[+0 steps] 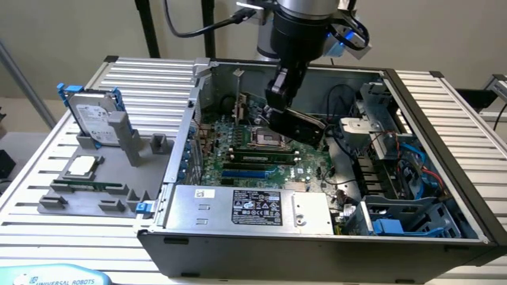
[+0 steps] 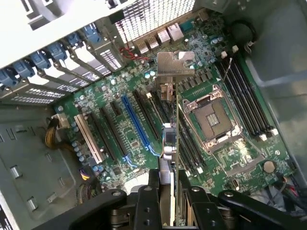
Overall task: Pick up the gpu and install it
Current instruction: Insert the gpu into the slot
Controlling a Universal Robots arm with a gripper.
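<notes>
The fingers [image 2: 153, 196] are clenched on the gpu [image 2: 175, 64], holding it by its thin edge. The gpu hangs in the air inside the open PC case [image 1: 317, 255], above the green board [image 1: 230, 133], not in any slot yet. Its silver end points to the case wall w/ the blue clips [image 2: 45, 60]. In the wrist view the card is edge-on, over the spot between the long blue slot [image 2: 135, 122] & the square CPU socket [image 2: 211, 117]. The case stands on the slatted surface [image 1: 142, 74]. Near the surface's edge on the exterior view's left, a grey holder [image 1: 87, 205] carries a hard drive [image 1: 91, 119] & a small silver chip [image 1: 83, 167].
</notes>
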